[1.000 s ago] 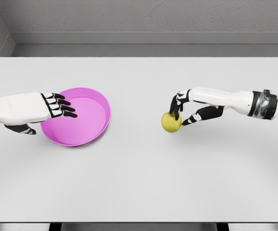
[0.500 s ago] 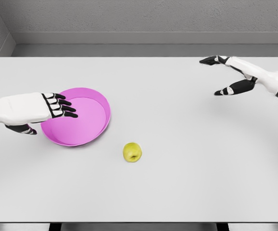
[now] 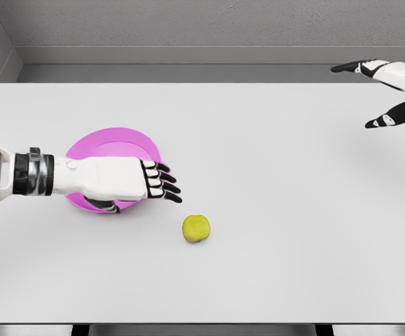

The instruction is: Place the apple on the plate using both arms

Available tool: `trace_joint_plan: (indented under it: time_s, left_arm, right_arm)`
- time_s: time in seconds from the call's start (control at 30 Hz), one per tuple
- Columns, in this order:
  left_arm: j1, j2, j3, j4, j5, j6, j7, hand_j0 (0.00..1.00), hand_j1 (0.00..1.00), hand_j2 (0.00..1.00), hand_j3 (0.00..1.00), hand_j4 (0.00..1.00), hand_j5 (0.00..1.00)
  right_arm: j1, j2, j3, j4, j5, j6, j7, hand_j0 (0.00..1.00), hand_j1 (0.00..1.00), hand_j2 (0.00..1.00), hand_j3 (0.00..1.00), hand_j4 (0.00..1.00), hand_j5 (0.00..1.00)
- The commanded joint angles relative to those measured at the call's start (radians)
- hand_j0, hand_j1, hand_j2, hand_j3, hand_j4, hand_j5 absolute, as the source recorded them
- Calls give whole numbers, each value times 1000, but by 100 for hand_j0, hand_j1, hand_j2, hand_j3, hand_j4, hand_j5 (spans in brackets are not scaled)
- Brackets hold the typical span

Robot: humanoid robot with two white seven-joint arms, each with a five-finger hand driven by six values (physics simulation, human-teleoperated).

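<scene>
Lying free: apple (image 3: 196, 228); left hand (image 3: 129, 179) fingers open, over plate (image 3: 111, 143); right hand (image 3: 392, 87) open

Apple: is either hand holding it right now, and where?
Nothing is held. The apple lies free on the table; left hand and right hand are open.

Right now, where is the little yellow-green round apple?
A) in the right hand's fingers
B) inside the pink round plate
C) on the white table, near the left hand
C: the yellow-green apple sits on the bare white table, just beyond the left hand's fingertips, outside the pink plate.
</scene>
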Motion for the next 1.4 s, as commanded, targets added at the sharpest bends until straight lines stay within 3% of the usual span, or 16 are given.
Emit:
trace_joint_plan:
  time_s: [0.0,0.17,0.3,0.73,0.87,1.07,1.13,1.37]
  left_arm:
    - [-9,-84,-34,2,5,2,-86,100,100,100,100,100,100]
    - [-41,-176,-88,2,5,2,-88,100,100,100,100,100,100]
    - [-41,-179,-89,38,8,2,-77,100,100,100,100,100,100]
    - [-40,-210,-126,47,-31,2,-71,98,98,98,98,98,98]
    - [-41,-211,-126,47,-32,2,-71,90,90,90,90,90,90]
    - [-41,-213,-128,68,-63,2,-71,90,90,90,90,90,90]
    - [-41,-250,-129,100,-77,2,-71,90,90,90,90,90,90]
    - [-41,-257,-142,100,-83,2,-71,89,89,89,89,89,89]
  right_arm:
    - [0,5,5,-28,5,3,0,100,100,100,100,100,100]
    - [-2,16,6,-28,5,3,0,100,100,100,100,100,100]
    - [-5,49,22,-28,24,3,0,100,100,100,100,100,100]
    - [-5,46,26,-26,24,3,0,100,100,100,100,100,100]
    - [-5,48,28,-26,24,3,0,100,100,100,100,100,100]
    - [-5,46,28,-26,25,3,0,100,100,100,100,100,100]
    - [-5,46,29,-26,25,3,0,100,100,100,100,100,100]
    - [-3,43,29,-26,25,3,0,100,100,100,100,100,100]
